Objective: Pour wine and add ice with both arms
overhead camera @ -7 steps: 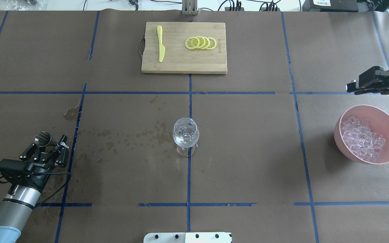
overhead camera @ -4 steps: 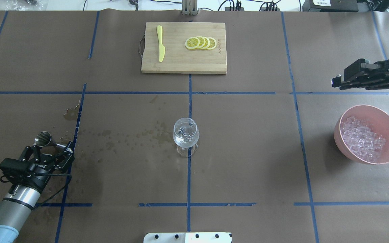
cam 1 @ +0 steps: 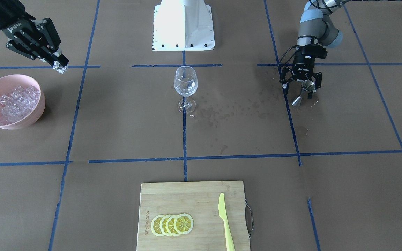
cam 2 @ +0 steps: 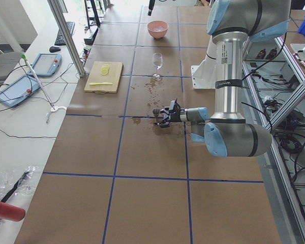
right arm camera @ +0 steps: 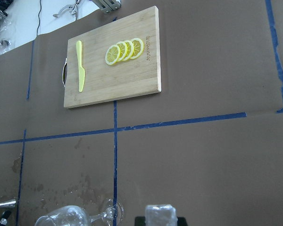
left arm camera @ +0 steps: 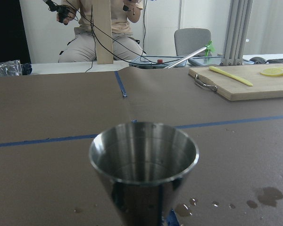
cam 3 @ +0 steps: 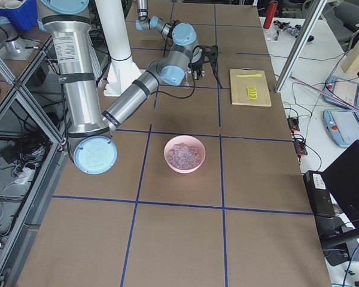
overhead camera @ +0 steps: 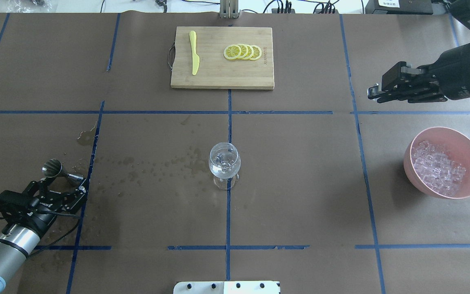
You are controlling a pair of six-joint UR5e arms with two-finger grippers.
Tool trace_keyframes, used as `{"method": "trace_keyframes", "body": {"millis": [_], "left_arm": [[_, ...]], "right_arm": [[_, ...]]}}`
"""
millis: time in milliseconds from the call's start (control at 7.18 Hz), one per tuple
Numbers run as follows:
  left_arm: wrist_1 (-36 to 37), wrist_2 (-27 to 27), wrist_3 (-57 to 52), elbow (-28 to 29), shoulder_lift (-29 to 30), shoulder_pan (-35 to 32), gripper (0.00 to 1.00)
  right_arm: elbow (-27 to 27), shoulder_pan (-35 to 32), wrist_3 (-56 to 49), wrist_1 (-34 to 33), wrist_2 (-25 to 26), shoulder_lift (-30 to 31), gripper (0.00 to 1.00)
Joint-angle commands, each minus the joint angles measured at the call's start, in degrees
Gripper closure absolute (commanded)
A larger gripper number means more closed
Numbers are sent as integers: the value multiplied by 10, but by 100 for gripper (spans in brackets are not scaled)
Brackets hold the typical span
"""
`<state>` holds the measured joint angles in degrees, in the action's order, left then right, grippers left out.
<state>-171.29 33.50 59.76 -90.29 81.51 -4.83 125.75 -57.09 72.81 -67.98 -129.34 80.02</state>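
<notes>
The steel jigger [overhead camera: 52, 168] stands upright on the stained paper at the near left; any wine in it is not visible. It fills the left wrist view [left arm camera: 144, 165]. My left gripper [overhead camera: 61, 187] is open just behind it, not touching it, and also shows in the front view [cam 1: 301, 86]. My right gripper [overhead camera: 371, 93] is shut on one clear ice cube [cam 1: 60, 67], held in the air beyond the pink bowl [overhead camera: 412, 173]. The cube shows in the right wrist view [right arm camera: 160, 214]. The bowl holds a heap of ice [overhead camera: 439, 167]. The wine glass [overhead camera: 224, 161] stands at the table's middle.
A wooden cutting board [overhead camera: 222, 75] at the far middle carries lemon slices [overhead camera: 243, 52] and a yellow knife [overhead camera: 194, 53]. Wet stains [overhead camera: 161, 163] spread between the jigger and the glass. The white robot base [overhead camera: 227, 287] is at the near edge.
My right gripper has moved left and slightly farther from the robot with the ice cube. My left gripper has drawn back from the jigger, which stays standing.
</notes>
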Motion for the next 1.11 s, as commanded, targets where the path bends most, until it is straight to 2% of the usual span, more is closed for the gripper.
{"method": "trace_keyframes", "body": {"millis": [0, 418, 557, 696, 974], "left_arm": [[0, 35, 0, -38, -44, 0, 0], [1, 111, 4, -79, -81, 0, 0], [7, 149, 4, -113, -113, 0, 0], [8, 179, 4, -151, -154, 0, 0], [8, 231, 4, -169, -168, -2, 0]], "right_arm": [[-4, 41, 15, 0, 41, -22, 100], [-9, 48, 34, -1, 48, -47, 100], [-10, 61, 41, -1, 57, -57, 100], [-20, 95, 59, -1, 98, -83, 100], [-52, 160, 81, -2, 159, -132, 100]]}}
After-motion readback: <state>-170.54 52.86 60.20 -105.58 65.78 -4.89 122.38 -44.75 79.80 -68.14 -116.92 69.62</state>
